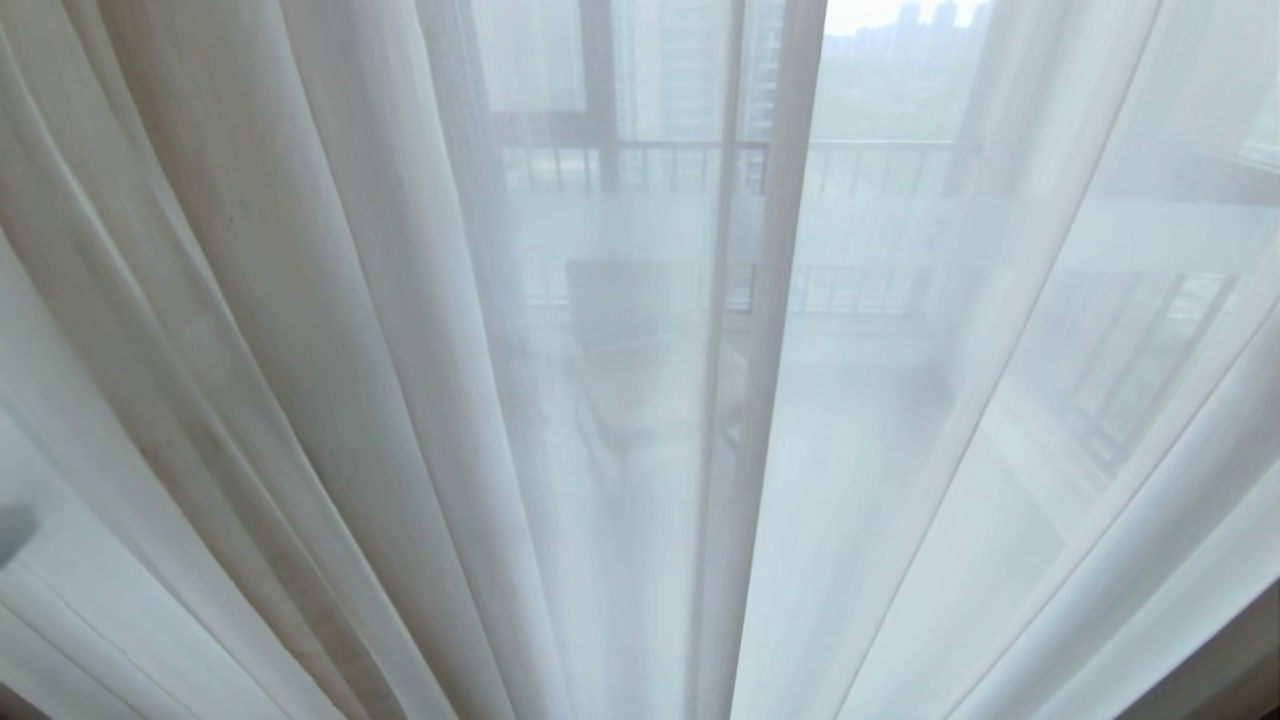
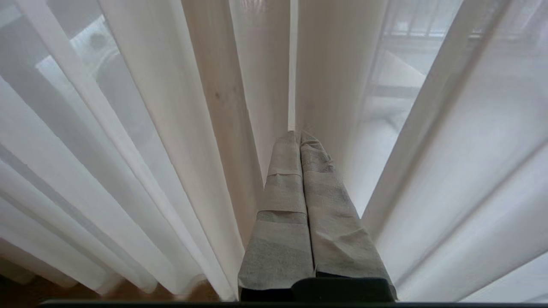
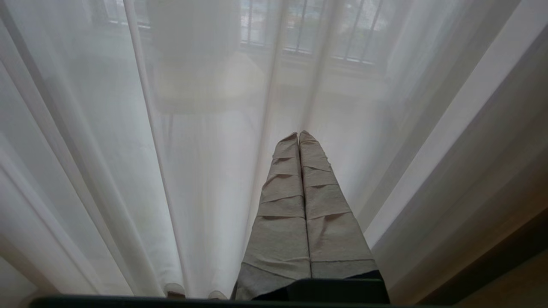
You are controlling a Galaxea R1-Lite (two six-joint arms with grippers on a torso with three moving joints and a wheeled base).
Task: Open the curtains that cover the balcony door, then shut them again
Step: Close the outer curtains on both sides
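Left gripper [image 2: 298, 136] pressed together at the thin white sheer curtains' [image 2: 180, 128] hem gap; right gripper [image 3: 298, 134] pressed together, clear of the folds.

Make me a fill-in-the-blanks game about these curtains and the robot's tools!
1. The thin white see-through curtains hang in long ____.
2. The left tool has its two fingers pressed ____.
3. Behind the curtains stands a dark barred ____.
4. The right tool holds ____.

Missing words: folds; together; railing; nothing

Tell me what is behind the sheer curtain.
Through the sheer curtain, blurred: dark door frame, a barred railing, distant buildings, a chair-like shape. Finer detail stays veiled.
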